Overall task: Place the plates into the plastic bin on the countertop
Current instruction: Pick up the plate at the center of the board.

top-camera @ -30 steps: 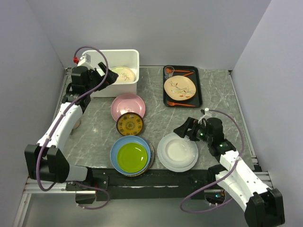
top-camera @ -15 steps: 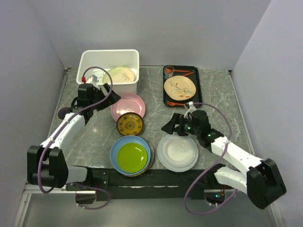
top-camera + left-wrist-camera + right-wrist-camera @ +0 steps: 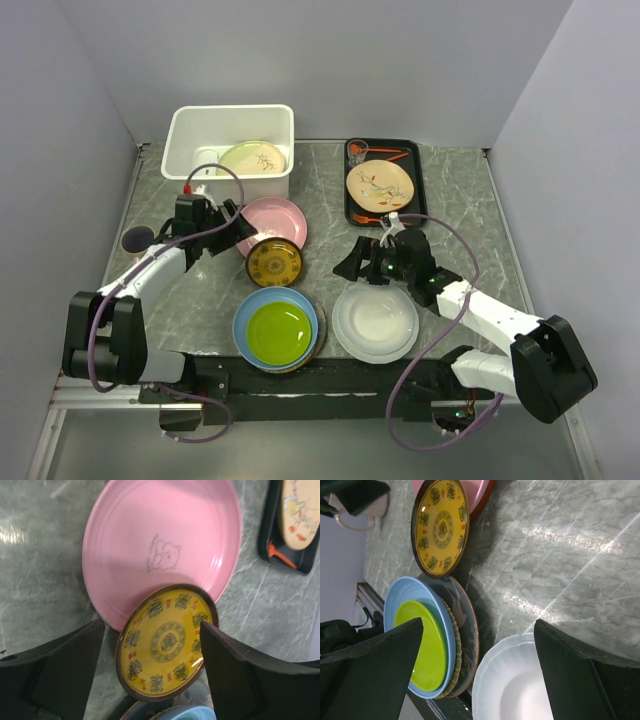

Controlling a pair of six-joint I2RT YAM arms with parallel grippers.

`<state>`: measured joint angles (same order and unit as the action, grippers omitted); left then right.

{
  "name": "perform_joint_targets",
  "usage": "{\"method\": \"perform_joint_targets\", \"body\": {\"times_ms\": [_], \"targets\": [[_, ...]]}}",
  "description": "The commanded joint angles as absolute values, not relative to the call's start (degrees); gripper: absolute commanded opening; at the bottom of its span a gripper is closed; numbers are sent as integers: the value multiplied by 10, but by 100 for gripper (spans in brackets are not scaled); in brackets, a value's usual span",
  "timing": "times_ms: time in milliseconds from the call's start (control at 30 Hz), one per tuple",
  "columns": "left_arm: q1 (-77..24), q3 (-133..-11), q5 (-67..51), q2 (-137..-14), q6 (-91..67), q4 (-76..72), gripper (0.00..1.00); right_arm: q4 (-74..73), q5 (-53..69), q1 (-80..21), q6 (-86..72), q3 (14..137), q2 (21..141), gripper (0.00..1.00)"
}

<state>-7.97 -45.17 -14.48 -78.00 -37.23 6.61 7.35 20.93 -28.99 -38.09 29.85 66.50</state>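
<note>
hovering low near the middle of the desk (image 3: pixel 460 215), the left fingers (image 3: pixel 60 670) are spread wide on either side of the gold-patterned brown plate (image 3: pixel 167 640), with nothing pinched between them. that small plate lies partly over the near rim of the pink plate (image 3: pixel 160 545), which sits flat just behind it. the right fingers (image 3: pixel 365 670) are spread wide too, holding nothing, low above the desk just behind the white plate (image 3: pixel 375 322) at the near edge. left of the white plate, also at the near edge, there's a stack: the lime green plate (image 3: pixel 279 331) on top, nested in the blue plate (image 3: pixel 252 308), with a dark plate (image 3: pixel 462 615) showing underneath from the right wrist view. the plastic bin (image 3: pixel 232 111) stands at the far left corner of the desk, and a cream plate (image 3: pixel 252 157) with a sprig leans inside it. a black tray (image 3: pixel 418 205) toward the far right carries a peach plate (image 3: pixel 380 184).
</note>
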Motion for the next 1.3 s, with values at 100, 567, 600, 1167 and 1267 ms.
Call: {"method": "perform_joint_targets", "body": {"times_ms": [100,567,600,1167,1267], "targets": [[-79,-391,-184,-772,-381,19,74,103,205,-301,-383,328,665,98],[-79,-336,-231,-779,-390,-29,55,123,201,-306,-397,315,679,98],[-79,-334,-232,-787,-390,-33,53,122,200,-306,-397,314,679,98],[-84,-315,-258,-842,-404,-101,13,121,192,-307,-403,307,674,99],[-84,-317,-264,-836,-410,-100,1,123,192,-308,-406,304,673,99]]}}
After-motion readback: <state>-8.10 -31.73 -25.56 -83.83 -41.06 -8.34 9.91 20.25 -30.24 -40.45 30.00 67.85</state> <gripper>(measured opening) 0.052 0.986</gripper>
